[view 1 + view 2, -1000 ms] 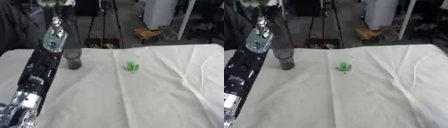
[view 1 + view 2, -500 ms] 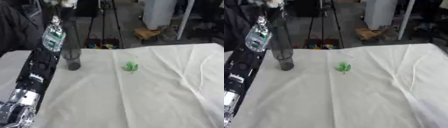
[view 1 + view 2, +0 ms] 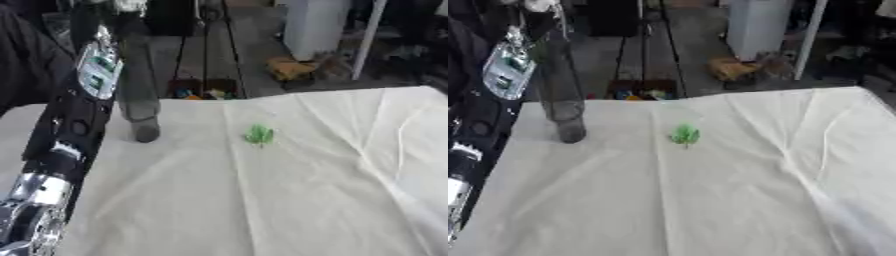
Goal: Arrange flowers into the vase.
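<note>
Left eye view shows the vase unmoved beside the left arm, green sprig still unplaced; fingers' state cannot be told.

Desk covered by a wrinkled white cloth. On it: tall dark glass vase upright near far left, small green leafy sprig mid-far, well apart.
</note>
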`<state>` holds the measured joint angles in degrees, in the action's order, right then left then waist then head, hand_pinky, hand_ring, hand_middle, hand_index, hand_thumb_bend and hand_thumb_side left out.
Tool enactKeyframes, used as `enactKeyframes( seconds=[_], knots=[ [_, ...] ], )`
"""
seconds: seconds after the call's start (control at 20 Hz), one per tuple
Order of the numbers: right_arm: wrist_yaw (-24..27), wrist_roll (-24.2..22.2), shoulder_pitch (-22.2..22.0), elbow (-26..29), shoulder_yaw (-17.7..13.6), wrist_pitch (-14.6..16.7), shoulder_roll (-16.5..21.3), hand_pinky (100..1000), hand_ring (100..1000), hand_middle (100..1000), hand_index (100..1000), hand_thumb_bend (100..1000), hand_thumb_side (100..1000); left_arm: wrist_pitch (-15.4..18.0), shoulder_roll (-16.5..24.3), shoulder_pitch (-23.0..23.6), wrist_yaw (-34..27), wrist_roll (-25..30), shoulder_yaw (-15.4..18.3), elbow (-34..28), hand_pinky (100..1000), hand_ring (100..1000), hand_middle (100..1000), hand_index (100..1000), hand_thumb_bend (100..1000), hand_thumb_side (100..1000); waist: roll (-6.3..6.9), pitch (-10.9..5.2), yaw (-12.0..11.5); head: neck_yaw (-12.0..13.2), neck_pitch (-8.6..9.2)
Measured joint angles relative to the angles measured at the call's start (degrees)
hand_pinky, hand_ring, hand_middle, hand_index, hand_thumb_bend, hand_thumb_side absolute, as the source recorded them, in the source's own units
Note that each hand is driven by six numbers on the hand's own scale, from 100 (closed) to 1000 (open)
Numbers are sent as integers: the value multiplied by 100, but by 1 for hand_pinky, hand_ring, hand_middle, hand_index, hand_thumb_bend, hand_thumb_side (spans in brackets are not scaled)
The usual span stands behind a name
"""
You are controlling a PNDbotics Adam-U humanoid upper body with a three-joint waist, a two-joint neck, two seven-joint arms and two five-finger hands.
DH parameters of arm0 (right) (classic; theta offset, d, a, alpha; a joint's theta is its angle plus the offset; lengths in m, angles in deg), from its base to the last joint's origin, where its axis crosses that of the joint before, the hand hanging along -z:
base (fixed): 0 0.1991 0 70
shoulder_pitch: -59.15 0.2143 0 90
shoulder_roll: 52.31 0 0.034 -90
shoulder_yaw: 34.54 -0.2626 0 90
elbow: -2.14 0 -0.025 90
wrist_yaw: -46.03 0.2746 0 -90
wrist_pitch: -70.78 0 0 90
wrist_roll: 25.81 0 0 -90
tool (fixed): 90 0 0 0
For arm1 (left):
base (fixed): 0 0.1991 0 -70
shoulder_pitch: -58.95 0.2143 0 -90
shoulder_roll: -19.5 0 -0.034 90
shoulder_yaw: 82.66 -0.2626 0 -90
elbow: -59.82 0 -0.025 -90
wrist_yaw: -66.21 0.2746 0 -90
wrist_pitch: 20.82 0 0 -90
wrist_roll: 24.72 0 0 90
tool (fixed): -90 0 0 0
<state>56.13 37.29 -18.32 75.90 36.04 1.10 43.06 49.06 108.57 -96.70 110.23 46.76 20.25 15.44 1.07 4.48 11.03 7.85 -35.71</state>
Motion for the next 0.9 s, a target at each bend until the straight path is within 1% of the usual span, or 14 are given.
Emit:
enactKeyframes(
  seconds=[0.2, 0.35, 0.5, 0.6, 0.75, 0.9],
  knots=[
    [0, 1, -1, 0, -1, -8, 0, 878, 1000, 845, 996, 100, 873, -64, 11, 2, 75, 55, 42, 76, 770, 760, 782, 741, 514, 719, 6, 0, 20, -20, 0],
    [0, -2, -1, 0, -1, -12, 0, 878, 1000, 845, 996, 100, 874, -52, 11, 4, 37, -45, 75, 70, 761, 753, 773, 734, 493, 729, 5, 2, 31, -27, 0],
    [0, -2, -1, 0, -1, -12, 0, 878, 1000, 845, 996, 100, 874, -20, 11, 8, -72, -195, 81, 63, 757, 750, 771, 730, 492, 730, -2, 3, 32, -33, 0],
    [0, -2, -1, 0, -1, -12, 0, 878, 1000, 844, 996, 100, 874, 5, 11, 17, -148, -286, 81, 52, 758, 750, 770, 730, 508, 737, -5, 3, 32, -34, 0],
    [0, -2, -1, 0, -2, -12, 0, 878, 1000, 844, 996, 100, 874, 37, 11, 63, -233, -359, 79, 56, 761, 753, 771, 734, 560, 757, -7, 4, 24, -36, -2],
    [0, -2, -1, 0, -2, -12, 0, 878, 1000, 844, 995, 100, 874, 18, 11, 114, -248, -340, 75, 123, 767, 760, 780, 744, 578, 757, -8, 6, -1, -38, -4]
  ],
)
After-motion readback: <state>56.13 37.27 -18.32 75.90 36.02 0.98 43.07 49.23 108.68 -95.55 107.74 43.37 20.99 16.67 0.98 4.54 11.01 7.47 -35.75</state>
